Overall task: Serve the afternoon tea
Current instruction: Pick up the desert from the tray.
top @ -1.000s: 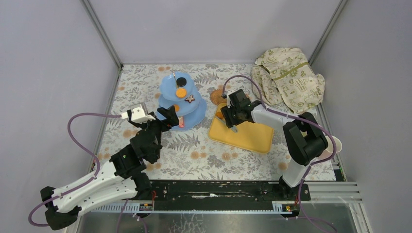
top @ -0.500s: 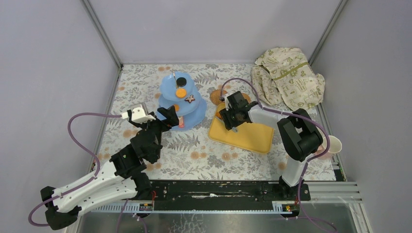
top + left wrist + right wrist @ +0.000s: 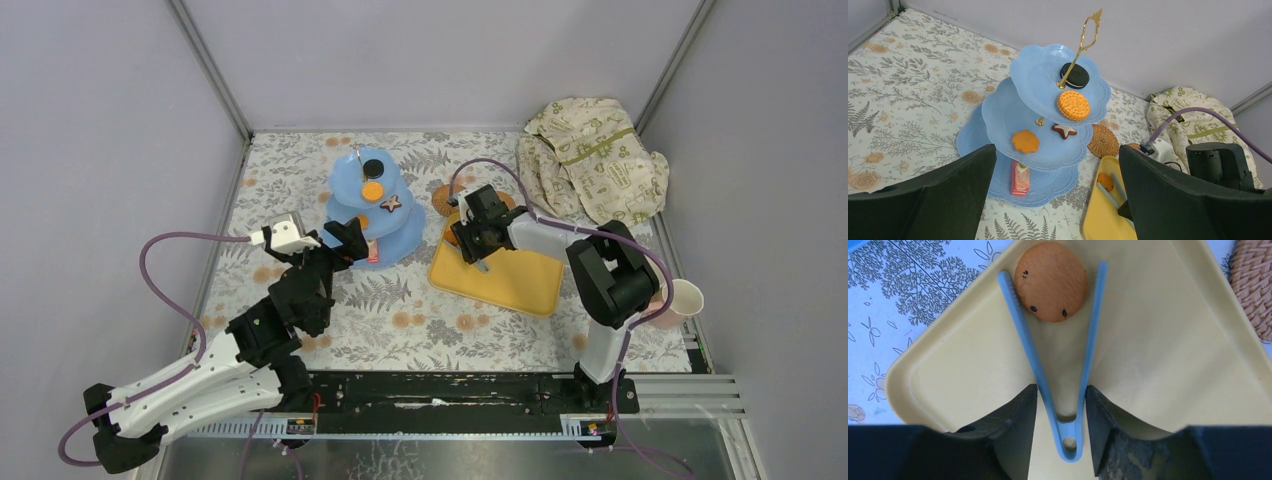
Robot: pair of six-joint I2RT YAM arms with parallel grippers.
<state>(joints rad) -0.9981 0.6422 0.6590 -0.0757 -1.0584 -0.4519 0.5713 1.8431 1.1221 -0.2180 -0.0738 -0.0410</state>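
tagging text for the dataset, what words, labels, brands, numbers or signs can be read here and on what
No text can be read in any view.
Green print on the cream cloth: too small to read.
Stamped face of the orange biscuit: blurred, no letters legible.

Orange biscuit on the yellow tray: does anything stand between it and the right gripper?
Only the blue tongs, which the right gripper grips at their hinge end; their tips flank the orange biscuit. Nothing else intervenes on the yellow tray.
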